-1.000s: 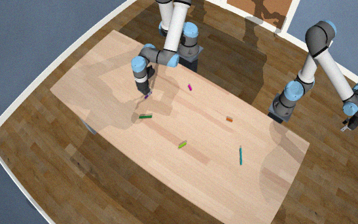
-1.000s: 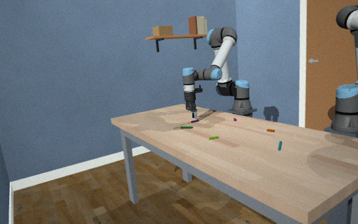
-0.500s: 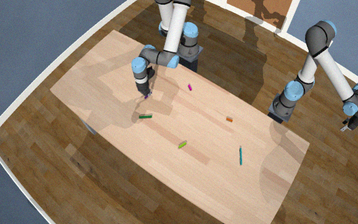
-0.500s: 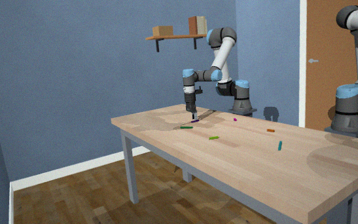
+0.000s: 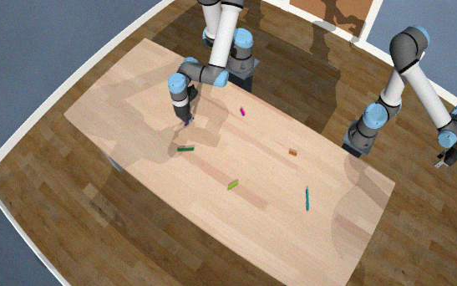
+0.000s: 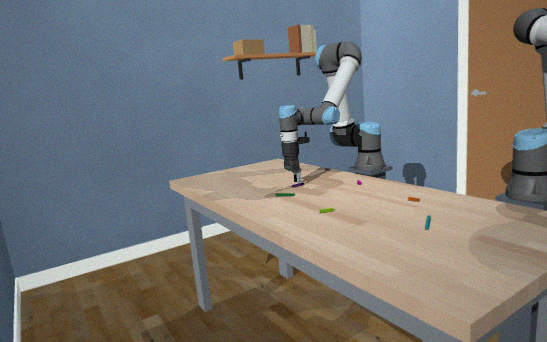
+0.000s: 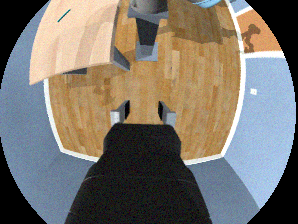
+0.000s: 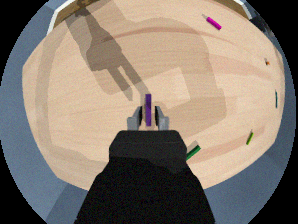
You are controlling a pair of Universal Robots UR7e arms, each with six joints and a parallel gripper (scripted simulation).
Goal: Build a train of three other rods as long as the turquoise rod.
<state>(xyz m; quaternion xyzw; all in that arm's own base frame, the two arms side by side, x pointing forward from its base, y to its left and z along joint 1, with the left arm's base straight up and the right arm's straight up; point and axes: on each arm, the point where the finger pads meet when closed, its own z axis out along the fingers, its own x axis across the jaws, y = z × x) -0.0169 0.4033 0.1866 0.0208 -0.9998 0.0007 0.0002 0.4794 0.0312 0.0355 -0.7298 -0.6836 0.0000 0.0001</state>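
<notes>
Pale wood surface (image 5: 141,130) (image 6: 394,250) (image 7: 75,35) (image 8: 165,40), rods lying apart. Turquoise rod (image 5: 307,198) (image 6: 428,222) (image 7: 64,15) (image 8: 276,99), the length reference, lower right in the top view; green rod (image 5: 185,149) (image 6: 285,194) (image 8: 193,152) left of centre. Right jaws (image 5: 190,121) (image 6: 297,179), partly open, straddle the purple rod (image 5: 187,123) (image 6: 298,185) (image 8: 148,110) without gripping, presumably aligned to pinch its sides. Lime rod (image 5: 233,185) (image 6: 327,210) (image 8: 249,138), lower centre; orange rod (image 5: 292,153) (image 6: 413,199) (image 8: 267,62), right; magenta rod (image 5: 242,111) (image 6: 359,182) (image 8: 214,23), upper centre. Left jaws (image 5: 440,160), wide open, hold nothing, off the surface.
</notes>
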